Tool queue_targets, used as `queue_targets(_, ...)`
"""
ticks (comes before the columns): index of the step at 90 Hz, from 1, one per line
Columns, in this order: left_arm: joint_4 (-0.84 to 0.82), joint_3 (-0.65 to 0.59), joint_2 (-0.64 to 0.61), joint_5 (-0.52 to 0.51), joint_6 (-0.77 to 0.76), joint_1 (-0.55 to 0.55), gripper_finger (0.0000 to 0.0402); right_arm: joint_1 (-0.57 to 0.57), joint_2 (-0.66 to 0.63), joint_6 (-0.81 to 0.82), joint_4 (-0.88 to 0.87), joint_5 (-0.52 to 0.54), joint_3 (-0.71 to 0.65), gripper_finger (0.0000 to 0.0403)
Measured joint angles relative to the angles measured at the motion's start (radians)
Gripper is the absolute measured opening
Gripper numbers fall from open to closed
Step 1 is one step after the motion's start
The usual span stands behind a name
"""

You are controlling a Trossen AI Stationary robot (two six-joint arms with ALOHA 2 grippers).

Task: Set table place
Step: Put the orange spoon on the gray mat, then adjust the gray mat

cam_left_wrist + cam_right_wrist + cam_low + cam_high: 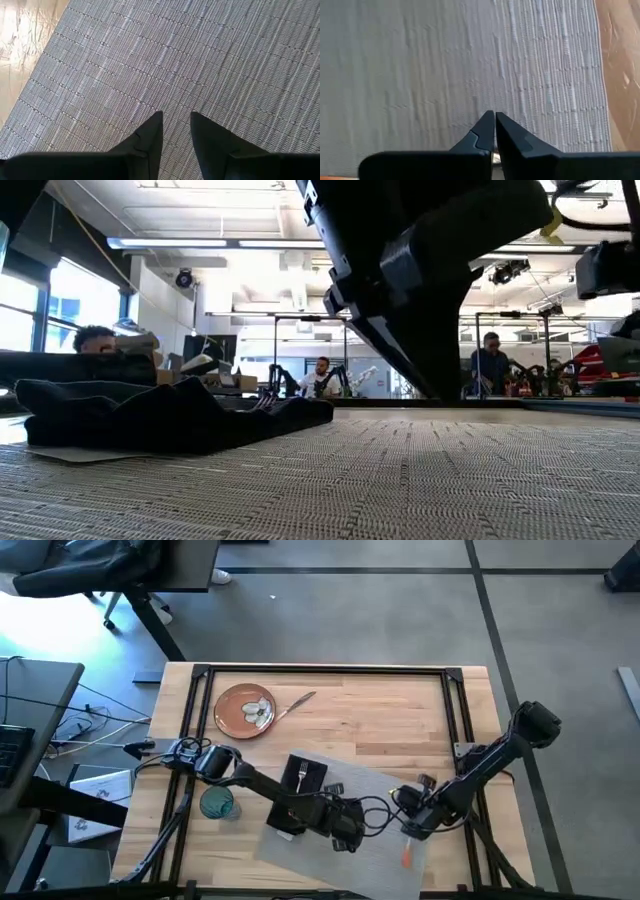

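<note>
Looks like cutlery-laying time — right claw (409, 831) pinched nearly shut by the orange-handled piece (406, 856) on the placemat (375, 790), left claw (176, 131) narrowly open, holding nothing — plate (243, 710) still needs fetching from the desk's (390, 710) far-left corner.

Placemat (365, 802) at table (400, 710) near edge; napkin (296, 790) on its left part; plate (245, 710) far left; glass (217, 803) left of placemat.

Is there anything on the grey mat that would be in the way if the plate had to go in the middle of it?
Yes. Both arms hang over the placemat: the left pincer over its middle, the right pincer near its right edge. The black napkin, with a fork on it, covers the mat's left part. The plate sits far-left on the table.
</note>
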Motion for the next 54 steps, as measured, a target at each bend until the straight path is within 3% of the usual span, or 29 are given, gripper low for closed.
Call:
queue_targets(16,-0.055,-0.007,0.0,-0.005,0.002,0.002,0.0085,-0.02,0.014,-0.044,0.095,0.049,0.005,0.0)
queue_targets(39,-0.063,-0.082,-0.002,0.021,-0.063,0.001,0.0085,-0.081,0.088,-0.109,0.09,0.015,0.006,0.0)
queue_targets(54,-0.068,-0.093,-0.005,-0.004,-0.08,-0.001,0.0085,-0.136,0.096,-0.167,0.062,0.049,0.007,0.0)
